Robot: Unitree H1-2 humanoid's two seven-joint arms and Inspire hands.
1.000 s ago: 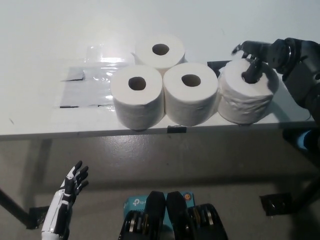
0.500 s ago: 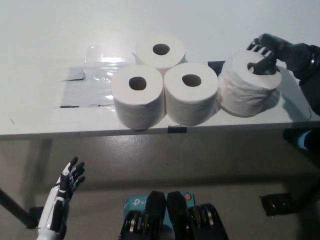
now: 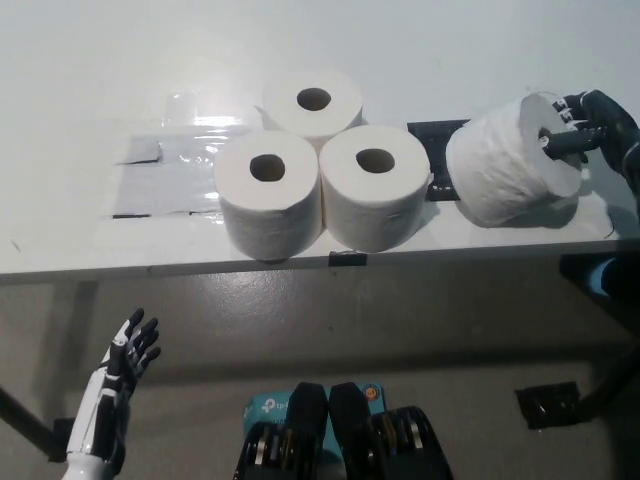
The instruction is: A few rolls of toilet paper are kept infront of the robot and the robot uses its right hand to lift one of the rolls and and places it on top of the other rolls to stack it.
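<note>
Tipping onto its side, the fourth white toilet-paper roll [image 3: 508, 160] at the right end of the long white bench [image 3: 80, 245] now points its core hole sideways towards the black right hand [image 3: 590, 125]; a second ago it stood upright with the hole facing up, and half a second ago it was only leaning. It looks partly raised, its lower edge close to or just touching the bench, though which cannot be told. It has also drawn away from the cluster, so more of the dark patch [image 3: 432, 135] on the bench behind it shows.

The three upright white toilet-paper rolls [image 3: 318, 180], two in front touching side by side and one behind them, appear untouched; their slight shift in the picture matches the shift of the whole view, so the camera moved, not they.

The right hand's thumb is hooked into the cardboard core, with the rest of the hand closed against the roll's end, pinching it through the hole. The grasp therefore seems secured and the lift begun; what remains, by my judgement, is carrying the roll left and setting it flat on top of the three.

The white left hand [image 3: 120, 365] rests low at the left, below the bench edge, fingers spread and holding nothing.
</note>
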